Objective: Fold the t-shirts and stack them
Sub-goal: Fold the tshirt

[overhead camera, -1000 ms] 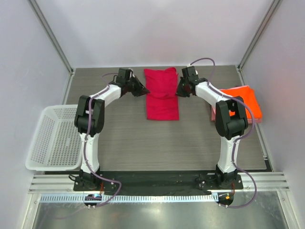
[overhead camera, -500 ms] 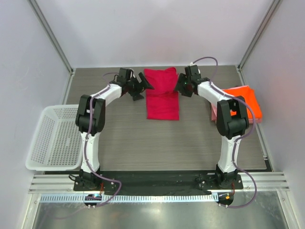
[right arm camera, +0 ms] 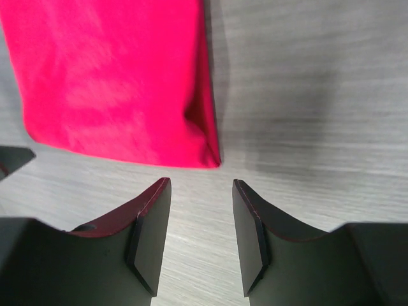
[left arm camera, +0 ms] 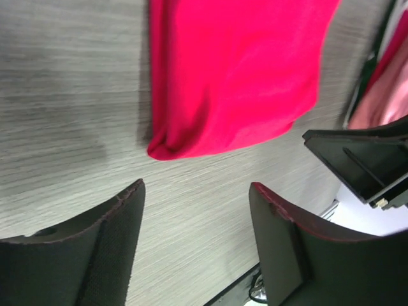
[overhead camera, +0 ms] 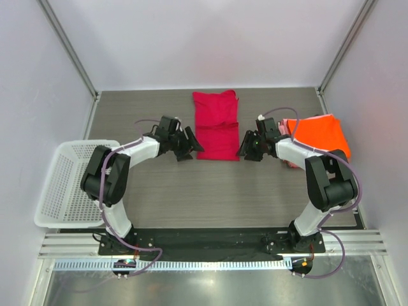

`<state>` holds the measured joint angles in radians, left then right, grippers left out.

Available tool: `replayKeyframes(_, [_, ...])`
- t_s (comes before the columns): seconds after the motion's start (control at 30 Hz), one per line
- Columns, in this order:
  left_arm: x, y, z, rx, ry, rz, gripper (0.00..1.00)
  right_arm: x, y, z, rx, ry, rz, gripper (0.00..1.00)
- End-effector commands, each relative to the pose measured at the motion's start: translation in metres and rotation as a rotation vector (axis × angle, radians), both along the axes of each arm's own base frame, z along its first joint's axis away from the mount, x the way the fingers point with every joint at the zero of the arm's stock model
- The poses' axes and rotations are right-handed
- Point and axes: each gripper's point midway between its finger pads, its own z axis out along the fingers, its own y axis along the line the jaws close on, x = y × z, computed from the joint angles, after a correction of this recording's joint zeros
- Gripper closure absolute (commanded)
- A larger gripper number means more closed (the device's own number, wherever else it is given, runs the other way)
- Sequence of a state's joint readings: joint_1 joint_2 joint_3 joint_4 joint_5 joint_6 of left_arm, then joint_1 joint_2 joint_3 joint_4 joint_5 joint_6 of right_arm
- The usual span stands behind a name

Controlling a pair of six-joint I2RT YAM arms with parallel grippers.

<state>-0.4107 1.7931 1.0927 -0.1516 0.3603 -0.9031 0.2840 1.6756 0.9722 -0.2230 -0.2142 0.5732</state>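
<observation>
T-shirt of crimson-magenta soft cloth (overhead camera: pixel 215 127), folded long, flat on grey wood-grain table (overhead camera: pixel 191 191); near corners just beyond left gripper (overhead camera: pixel 193 148) and right gripper (overhead camera: pixel 243 152), jaws apart, holding nothing.

— Where does the folded t-shirt (overhead camera: pixel 215 125) lie?
— Mid-counter (overhead camera: pixel 217 191), toward the back. The left tool (overhead camera: pixel 193 151) and right tool (overhead camera: pixel 245 153) flank its near corners.
— And the rest?
— The basket (overhead camera: pixel 70 185) sits near left, the other t-shirts (overhead camera: pixel 319 134) stacked far right.

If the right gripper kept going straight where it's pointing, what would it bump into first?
Probably the near corner of the crimson t-shirt, just ahead of the right gripper and its open jaws. Depth is unclear, so it might touch the table first.
</observation>
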Motion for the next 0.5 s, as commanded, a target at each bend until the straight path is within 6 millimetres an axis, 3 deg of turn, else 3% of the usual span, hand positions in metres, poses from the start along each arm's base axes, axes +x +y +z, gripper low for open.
replayKeyframes(0.0, [0.006,-0.007,-0.001,-0.033,-0.028,-0.009,0.35,0.002,0.012,0.011,0.057,-0.060,0.051,0.51])
replayKeyframes(0.47, [0.000,-0.009,-0.021,-0.041,0.006,-0.001,0.44,0.005,0.015,-0.030,0.011,0.010,0.034,0.58])
